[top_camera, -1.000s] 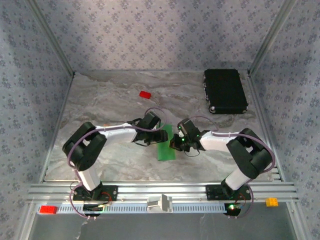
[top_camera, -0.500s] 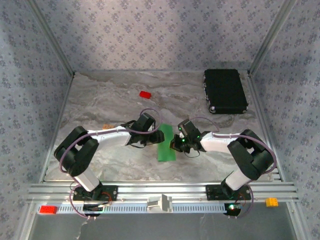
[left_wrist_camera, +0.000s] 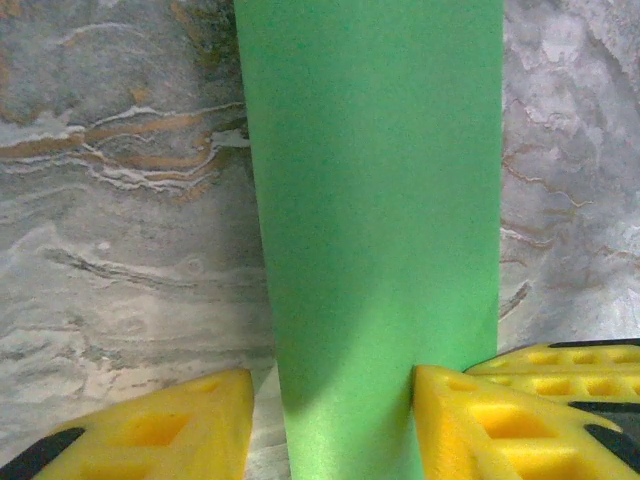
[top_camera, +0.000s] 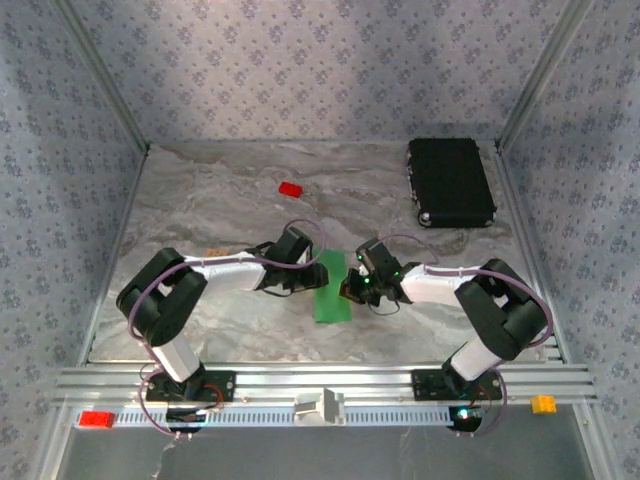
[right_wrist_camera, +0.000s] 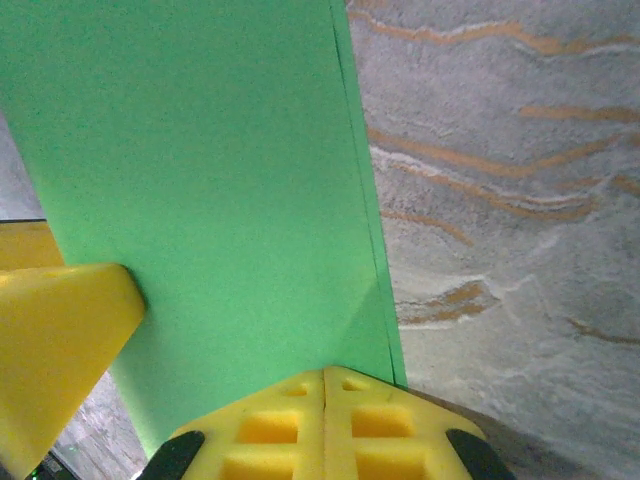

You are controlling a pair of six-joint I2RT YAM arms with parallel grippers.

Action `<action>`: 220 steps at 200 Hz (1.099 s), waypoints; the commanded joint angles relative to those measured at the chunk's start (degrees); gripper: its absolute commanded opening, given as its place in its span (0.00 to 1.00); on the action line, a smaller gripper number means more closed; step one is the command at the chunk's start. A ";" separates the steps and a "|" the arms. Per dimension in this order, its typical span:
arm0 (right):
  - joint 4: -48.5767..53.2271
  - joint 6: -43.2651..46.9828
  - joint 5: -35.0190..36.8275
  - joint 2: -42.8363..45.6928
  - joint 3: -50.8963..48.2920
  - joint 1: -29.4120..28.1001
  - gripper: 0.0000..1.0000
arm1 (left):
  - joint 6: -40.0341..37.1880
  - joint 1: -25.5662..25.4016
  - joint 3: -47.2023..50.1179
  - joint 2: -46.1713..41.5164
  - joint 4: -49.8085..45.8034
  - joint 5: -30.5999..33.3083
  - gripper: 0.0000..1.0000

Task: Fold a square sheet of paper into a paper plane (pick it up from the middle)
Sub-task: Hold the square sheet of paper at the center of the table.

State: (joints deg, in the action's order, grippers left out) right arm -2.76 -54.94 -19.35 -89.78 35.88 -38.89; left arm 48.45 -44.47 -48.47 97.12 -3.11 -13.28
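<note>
**Two arms meet over a green strip**

The grey marbled surface [top_camera: 200, 210] stretches wall to wall. The left arm [top_camera: 225, 268] and right arm [top_camera: 445, 283] both reach low toward its middle, heads nearly facing each other. A black case [top_camera: 450, 182] lies flat in the far right corner, well apart from them.

Between the two arm heads lies the paper [top_camera: 331, 287]. It is bright green and folded into a long narrow strip, flat on the surface and slightly slanted. In the right wrist view a doubled edge runs down its right side.

The left jaws stand apart, straddling the strip's left edge. One yellow pad [left_wrist_camera: 150, 430] sits just clear of the left edge, and the other is over the strip, inside the right edge.

The right jaws are together, their yellow pads [right_wrist_camera: 290, 425] meeting in a seam by the strip's right edge. I can't make out whether a layer of paper is caught between them.

A small red block [top_camera: 290, 189] rests alone toward the back, left of centre.
</note>
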 commanded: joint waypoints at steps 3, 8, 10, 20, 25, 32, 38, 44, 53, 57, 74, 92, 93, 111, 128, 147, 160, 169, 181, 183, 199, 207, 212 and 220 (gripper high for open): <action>1.68 -1.02 -0.19 -0.83 -1.38 -0.26 0.07 | -0.42 -0.02 0.60 2.40 -0.45 0.59 0.43; 1.05 -1.04 -0.45 -0.39 -1.21 -0.09 0.08 | -0.41 -0.08 0.49 2.52 -0.70 0.72 0.43; 0.89 -1.03 -0.56 0.02 -1.17 0.04 0.08 | -0.40 -0.05 0.48 2.61 -0.74 0.82 0.43; 1.12 -0.72 -0.45 2.16 -0.52 0.66 0.09 | -0.44 -0.09 0.48 2.88 -1.14 1.30 0.42; 1.80 -0.42 -0.19 3.54 -0.09 1.05 0.10 | -0.50 -0.02 0.48 2.98 -1.36 1.58 0.42; 3.60 0.24 0.71 5.65 0.81 1.80 0.10 | -0.46 -0.02 0.48 3.03 -1.77 1.91 0.42; 5.92 1.07 2.02 7.76 1.68 2.34 0.10 | -0.46 -0.09 0.40 3.07 -2.12 2.14 0.42; 8.41 2.04 3.71 9.84 2.41 2.83 0.11 | -0.46 -0.07 0.35 3.15 -2.45 2.31 0.42; 12.26 3.52 6.49 13.38 3.21 3.66 0.12 | -0.54 -0.09 0.18 3.24 -2.83 2.55 0.41; 13.64 3.95 7.76 14.76 3.38 4.07 0.13 | -0.55 -0.05 0.11 3.25 -2.99 2.69 0.41; 17.90 4.94 10.29 20.62 2.08 6.26 0.14 | -0.91 -0.08 -0.49 3.50 -3.95 2.90 0.41; 18.41 4.53 9.46 25.57 -1.34 9.49 0.15 | -0.94 -0.02 -0.80 3.51 -4.51 3.41 0.40; 18.37 4.51 9.35 25.68 -1.60 9.65 0.16 | -0.92 -0.01 -0.82 3.51 -4.52 3.42 0.40; 17.43 3.82 7.93 28.87 -5.01 11.84 0.17 | -0.74 -0.03 -0.90 3.67 -4.83 3.78 0.40; 16.62 3.37 6.67 29.91 -7.22 12.76 0.17 | -1.11 -0.04 -1.09 4.12 -4.83 3.44 0.40; 15.76 2.79 5.71 29.84 -8.73 12.87 0.17 | -1.63 -0.05 -1.78 4.75 -5.70 3.43 0.40; 15.05 2.46 5.31 29.86 -9.50 12.78 0.17 | -1.64 -0.09 -2.06 5.01 -6.24 3.78 0.40; 14.87 2.31 5.21 29.84 -9.75 12.75 0.17 | -1.74 -0.06 -2.15 5.16 -6.58 3.96 0.40; 14.81 2.17 5.33 29.92 -9.92 12.68 0.17 | -1.97 -0.06 -2.53 5.49 -7.20 4.29 0.41; 14.81 2.15 5.32 29.92 -9.94 12.65 0.17 | -2.09 -0.08 -2.51 5.57 -7.35 4.31 0.41; 14.50 2.09 5.36 29.92 -9.98 12.68 0.17 | -2.69 -0.04 -3.10 5.95 -8.19 4.49 0.41; 14.45 1.95 5.30 29.92 -10.04 12.56 0.17 | -2.96 -0.04 -3.20 6.06 -8.38 4.57 0.42; 14.37 1.98 5.21 29.84 -10.14 12.54 0.17 | -3.13 -0.07 -3.27 6.15 -8.56 4.57 0.42; 14.36 1.95 5.21 29.83 -10.13 12.51 0.17 | -3.48 -0.10 -3.42 6.31 -8.81 4.66 0.42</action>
State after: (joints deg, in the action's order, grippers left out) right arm 11.90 -52.10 -13.32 -60.27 26.20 -26.33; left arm 47.27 -44.36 -52.12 99.31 -8.82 -11.97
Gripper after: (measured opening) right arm 0.166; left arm 0.413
